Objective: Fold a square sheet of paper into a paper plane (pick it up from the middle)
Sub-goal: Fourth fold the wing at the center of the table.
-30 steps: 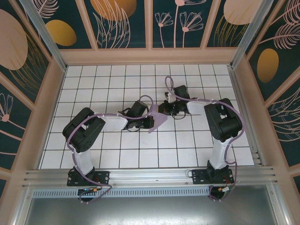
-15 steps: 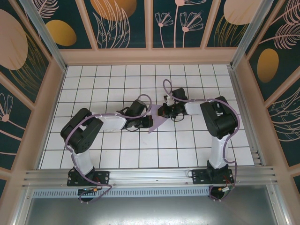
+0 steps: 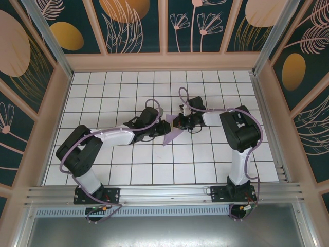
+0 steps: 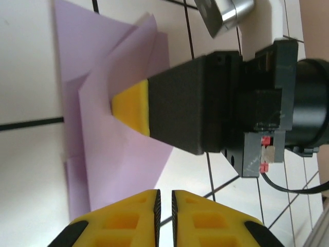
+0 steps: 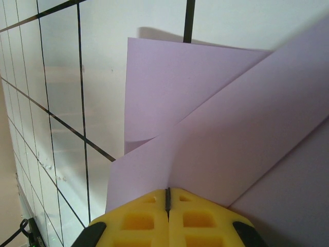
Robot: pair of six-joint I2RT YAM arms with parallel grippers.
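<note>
your right gripper [image 3: 178, 124] is pressing down on the folded paper [image 3: 172, 135] at mid-table in the top view, your left gripper [image 3: 163, 128] hanging just beside it. left wrist: its fingers [image 4: 128, 218] are standing a crack apart, gripping nothing. right wrist: shut jaws are resting on top of the paper. you're probably mid-crease; next, be pressing that fold flat. white tiled table [image 3: 103, 92], leaf-painted walls [image 3: 133, 20] enclosing it.

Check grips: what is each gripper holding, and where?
Right gripper: shut on top of the folded lilac paper, holding the folded flap down. Left gripper: jaws barely apart, holding nothing.
</note>
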